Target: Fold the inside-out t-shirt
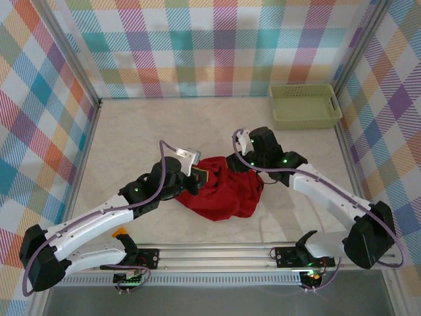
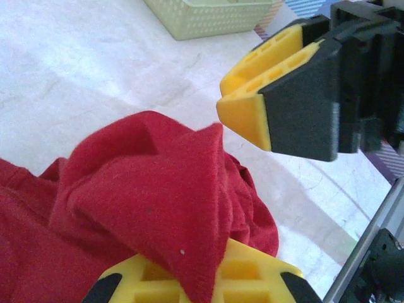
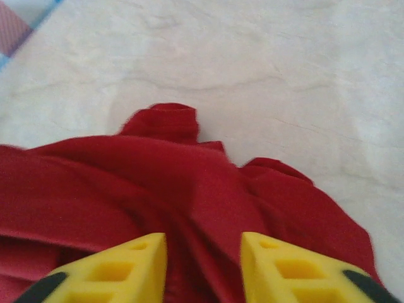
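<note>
The inside-out t-shirt (image 1: 222, 193) is a crumpled deep-red heap in the middle of the table. My left gripper (image 1: 198, 176) is at the heap's left edge, shut on a fold of the t-shirt (image 2: 145, 189). That fold drapes in a point over the lower yellow finger (image 2: 265, 278). My right gripper (image 1: 241, 164) is at the heap's upper right edge. In the right wrist view its yellow fingers (image 3: 126, 268) stand apart over the red cloth (image 3: 208, 189), which lies loose between them. The right gripper (image 2: 252, 95) also hangs just above the cloth in the left wrist view.
A pale green plastic basket (image 1: 304, 105) stands at the back right corner, also seen far off as the basket (image 2: 208, 16). The pale tabletop (image 1: 145, 131) is ringed by checked walls. A metal rail (image 1: 217, 253) runs along the near edge.
</note>
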Robot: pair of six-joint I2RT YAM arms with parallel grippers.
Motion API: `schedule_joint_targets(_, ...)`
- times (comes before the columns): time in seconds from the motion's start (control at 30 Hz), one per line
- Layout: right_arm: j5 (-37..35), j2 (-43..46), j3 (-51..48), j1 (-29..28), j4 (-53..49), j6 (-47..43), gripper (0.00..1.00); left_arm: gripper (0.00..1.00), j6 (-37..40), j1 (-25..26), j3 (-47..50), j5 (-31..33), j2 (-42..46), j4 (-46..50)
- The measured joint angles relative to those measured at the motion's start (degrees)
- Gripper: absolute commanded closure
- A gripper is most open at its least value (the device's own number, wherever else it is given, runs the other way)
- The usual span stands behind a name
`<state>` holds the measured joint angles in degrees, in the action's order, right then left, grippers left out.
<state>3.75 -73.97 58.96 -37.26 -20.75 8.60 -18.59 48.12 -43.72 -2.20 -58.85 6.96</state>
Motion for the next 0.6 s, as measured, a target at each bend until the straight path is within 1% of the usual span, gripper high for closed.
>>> schedule_joint_targets(0.1, -1.64, -0.09, 0.0, 0.22, -0.92, -0.31, 0.48, 1.0, -0.48, -1.46, 1.14, -2.4, -0.09, 0.02)
schedule_joint_targets(0.23, -0.22, 3.13, -0.46, -0.17, -1.68, -0.48, 0.49, 1.0, -1.33, -2.95, 1.29, -4.04, -1.07, -0.42)
schedule_joint_targets(0.4, 8.66, 10.14, -2.93, -1.7, -0.15, 2.47, 0.51, 1.0, -1.95, -3.87, 1.29, -5.55, -2.23, -2.23)
schedule_joint_targets(0.5, 13.51, 9.92, -5.79, -3.67, 3.72, 5.68, 0.55, 1.0, -2.43, -4.11, 1.29, -6.01, -2.67, -2.99)
schedule_joint_targets(0.6, 16.13, 7.19, -8.04, -4.63, 6.16, 8.2, 0.55, 1.0, -2.84, -4.2, 1.29, -6.4, -2.67, -3.08)
